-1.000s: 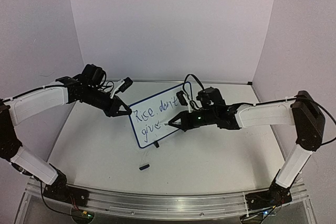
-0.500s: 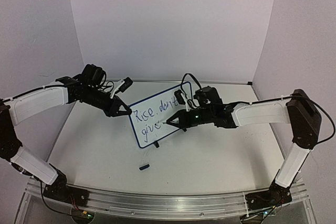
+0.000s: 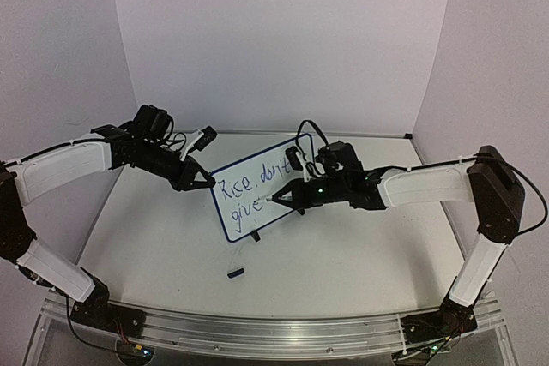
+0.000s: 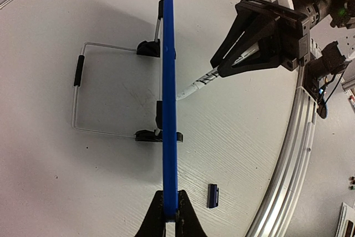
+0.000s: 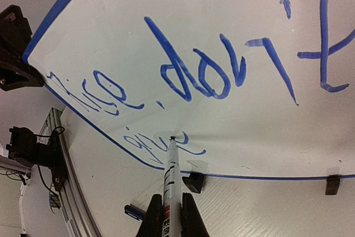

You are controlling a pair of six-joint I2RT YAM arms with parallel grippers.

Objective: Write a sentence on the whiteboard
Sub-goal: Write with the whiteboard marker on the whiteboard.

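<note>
Overhead, whiteboard [image 3: 247,219] stands tilted near the middle of the table [image 3: 360,246]: flat glossy white rectangle, thin blue frame, rounded corners. Left gripper [image 3: 208,183] clamped tight on the frame at the board's 9 o'clock edge. Right gripper [image 3: 287,199] reaches in from 3 o'clock, jaws pinched narrow on a marker [image 3: 276,201], tip touching the board face. Sentence [image 3: 254,184] in two lines of loose handwriting: "Rice, don't" on top, "give" beneath, marker tip just at the end of "give". Small dark cap [image 3: 235,272] lies on the table at 6 o'clock from the board, apart from it. Table surface matt white

Left wrist view adds what overhead hides:
- board edge-on, one thin straight blue line, pinched between the left gripper's black fingertips [image 4: 156,217] at 6 o'clock
- to 9 o'clock of that line, a bent wire stand [image 4: 74,104] with a short black sleeve, joined to two black clip feet [image 4: 145,135] on the frame
- marker is a slim white cylinder with black print, meeting the board from 2 o'clock
- table shows a fine grain; ribbed aluminium rail [image 4: 288,159] curves past at 4 o'clock
- writing not visible from this side

Right wrist view adds:
- ink is blue, strokes slightly streaky on the shiny face
- marker tip sits on the last stroke of "give"
- black clip feet under the lower frame edge, at 6 and 4 o'clock
- cap at 7 o'clock reads dark blue
</note>
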